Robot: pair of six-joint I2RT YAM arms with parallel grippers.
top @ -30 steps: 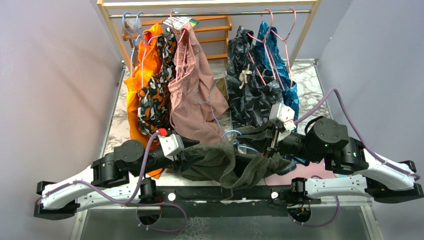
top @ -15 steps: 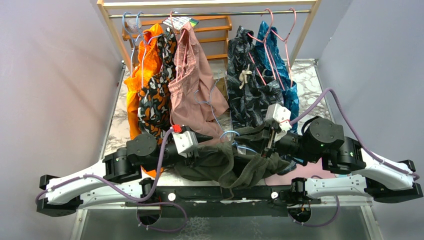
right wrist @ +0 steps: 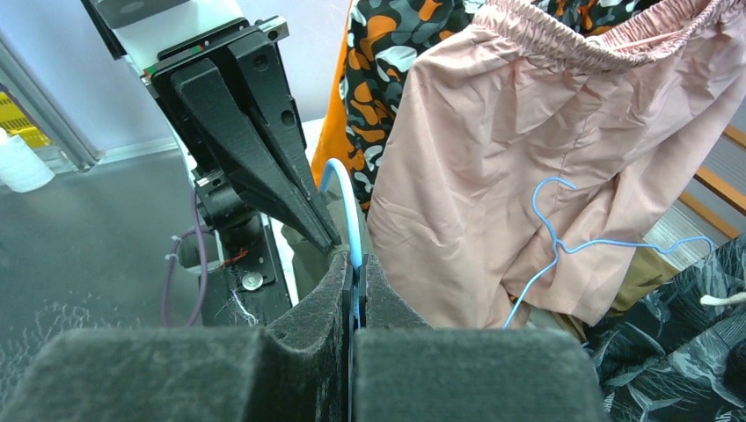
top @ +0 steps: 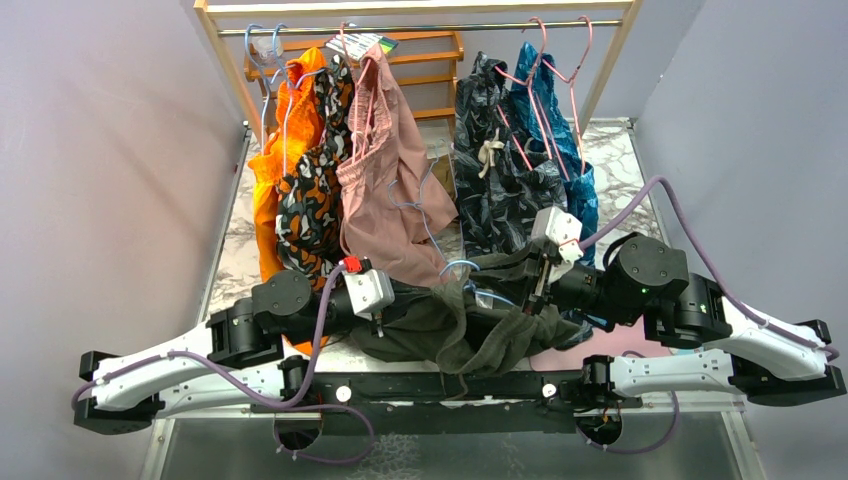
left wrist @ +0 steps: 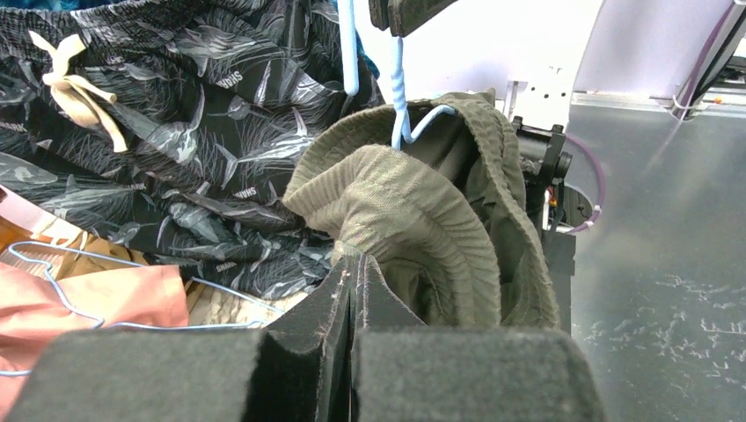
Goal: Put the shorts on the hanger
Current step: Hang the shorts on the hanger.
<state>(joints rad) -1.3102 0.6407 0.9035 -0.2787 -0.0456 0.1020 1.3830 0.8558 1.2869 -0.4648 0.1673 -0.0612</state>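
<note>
The dark olive-green shorts (top: pixel 470 330) hang bunched between my two arms, over the black base. Their ribbed waistband (left wrist: pixel 413 211) is draped over the light-blue wire hanger (left wrist: pixel 400 97). My left gripper (top: pixel 400 300) has come in from the left. In the left wrist view it (left wrist: pixel 356 262) is shut, its tips pinching the lower edge of the waistband fold. My right gripper (top: pixel 540 290) is shut on the hanger's wire (right wrist: pixel 347 202), which rises straight out of the closed jaws (right wrist: pixel 354 257).
Behind stands a wooden rack (top: pixel 225 60) with a metal bar (top: pixel 430 28). On it hang orange shorts (top: pixel 275 170), camouflage shorts (top: pixel 315 190), dusty-pink shorts (top: pixel 385 190), dark leaf-print shorts (top: pixel 500 190) and pink hangers (top: pixel 560 70). A spare blue hanger (right wrist: pixel 563 246) lies against the pink cloth.
My left arm has moved right into the shorts, and its gripper has gone from open to shut on the waistband. The right gripper keeps its hold on the hanger.
</note>
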